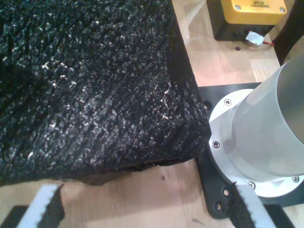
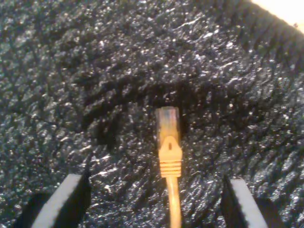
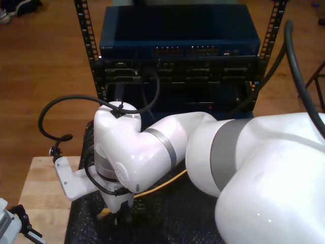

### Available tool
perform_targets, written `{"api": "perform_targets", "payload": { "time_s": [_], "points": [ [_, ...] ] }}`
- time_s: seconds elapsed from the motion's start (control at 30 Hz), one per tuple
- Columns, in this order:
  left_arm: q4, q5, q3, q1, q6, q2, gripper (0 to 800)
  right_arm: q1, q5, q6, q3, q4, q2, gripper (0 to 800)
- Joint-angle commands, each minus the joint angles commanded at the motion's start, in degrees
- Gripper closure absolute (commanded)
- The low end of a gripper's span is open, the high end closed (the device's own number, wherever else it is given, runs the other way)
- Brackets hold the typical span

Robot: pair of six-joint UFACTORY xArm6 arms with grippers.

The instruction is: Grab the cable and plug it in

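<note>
Black foam mat (image 2: 71,71), cable (image 2: 169,156) between my second tool's (image 2: 154,199) wide-open fingers — ungripped

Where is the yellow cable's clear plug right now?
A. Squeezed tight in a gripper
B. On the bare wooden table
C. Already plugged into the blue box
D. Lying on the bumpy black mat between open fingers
D: the second wrist view shows the plug lying on the black mat, with my second gripper open around it, touching nothing.
</note>
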Motion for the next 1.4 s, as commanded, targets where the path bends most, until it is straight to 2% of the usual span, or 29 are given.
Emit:
{"api": "perform_targets", "payload": {
  "time_s": [0.4,0.63,1.1,1.23,1.4],
  "points": [
    [0.00,0.00,0.09,0.00,0.09,0.09,0,0.00,-0.09,0.00,-0.44,0.00,1.58,186],
    [0.00,0.00,0.09,0.00,0.09,0.09,0,0.00,-0.09,0.26,-0.79,0.00,2.02,285],
    [0.00,-0.09,0.09,-0.18,0.09,0.18,0,0.00,-1.32,-0.09,-1.85,-0.18,3.43,360],
    [0.00,0.00,0.09,-0.18,0.09,0.18,0,0.00,-1.85,0.26,-2.11,-2.73,3.60,412],
    [0.00,-0.09,0.09,-0.18,0.09,0.18,0,0.00,-2.55,0.18,-1.93,-4.13,3.60,417]
  ]
}}
